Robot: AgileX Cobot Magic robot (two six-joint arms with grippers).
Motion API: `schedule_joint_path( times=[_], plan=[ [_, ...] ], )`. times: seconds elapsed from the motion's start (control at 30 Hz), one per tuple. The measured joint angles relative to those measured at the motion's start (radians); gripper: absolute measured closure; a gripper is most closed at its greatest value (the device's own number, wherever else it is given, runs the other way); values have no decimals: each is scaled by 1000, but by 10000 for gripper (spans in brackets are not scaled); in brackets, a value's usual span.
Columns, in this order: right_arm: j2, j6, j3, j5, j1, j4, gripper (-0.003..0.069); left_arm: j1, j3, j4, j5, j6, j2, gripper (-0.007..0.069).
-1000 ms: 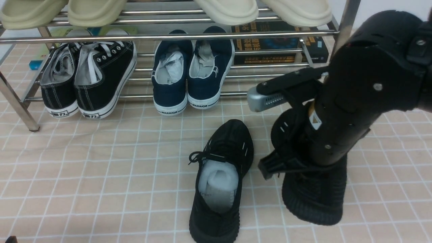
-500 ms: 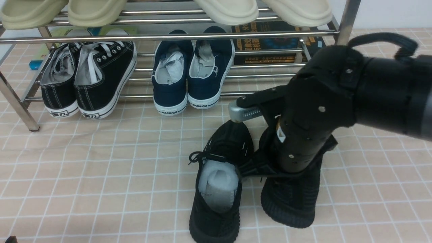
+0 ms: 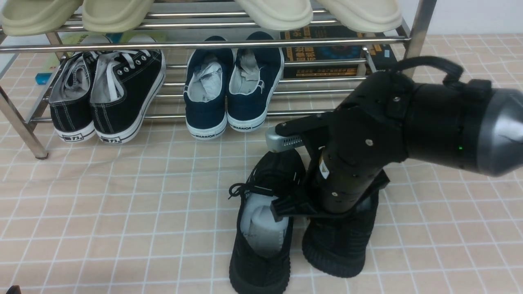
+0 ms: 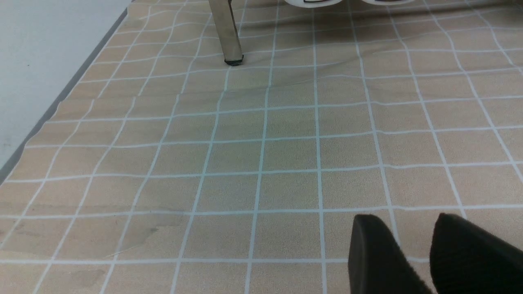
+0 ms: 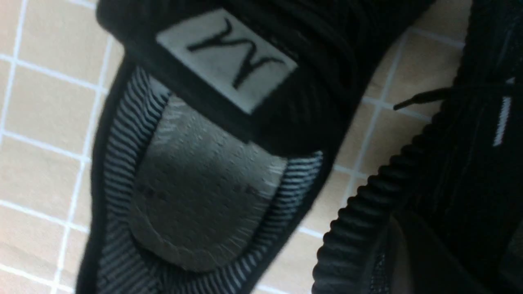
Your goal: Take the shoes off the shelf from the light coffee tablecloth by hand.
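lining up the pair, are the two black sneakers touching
Cannot tell: front view shows tablecloth between left sneaker and right sneaker at the heels; right gripper hides the rest.

Legible marks: 3 items, front + R wrist views.
Navy shoes (image 3: 233, 81): "WARRIOR" on both white heel strips. Blk canvas sneakers (image 3: 106, 94): boxed Chinese logo on each heel strip, too small to read. Black knit shoe (image 5: 322, 81): white tongue tag (image 5: 226, 59), blk mark like "M" or "W". Books (image 3: 327, 53) at rear: gold print, illegible.

Open tablecloth (image 3: 102, 212) left of the shoes (image 3: 282, 173) — shelf (image 3: 204, 44) behind, gap between the pair seemingly slim.
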Motion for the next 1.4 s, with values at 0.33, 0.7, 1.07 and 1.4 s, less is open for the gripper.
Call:
schedule_joint_path(
  times=[0.33, 0.7, 1.07, 1.4],
  plan=[
    [8, 21, -23, 5, 0, 68, 323, 0, 0, 0, 0, 0, 0, 385],
    [-65, -291, -334, 313, 0, -42, 435, 0, 0, 0, 0, 0, 0, 385],
    [-476, -351, -272, 345, -1, -98, 675, 0, 0, 0, 0, 0, 0, 385],
    [-931, -357, 153, 169, -1, -10, 675, 0, 0, 0, 0, 0, 0, 385]
  ],
)
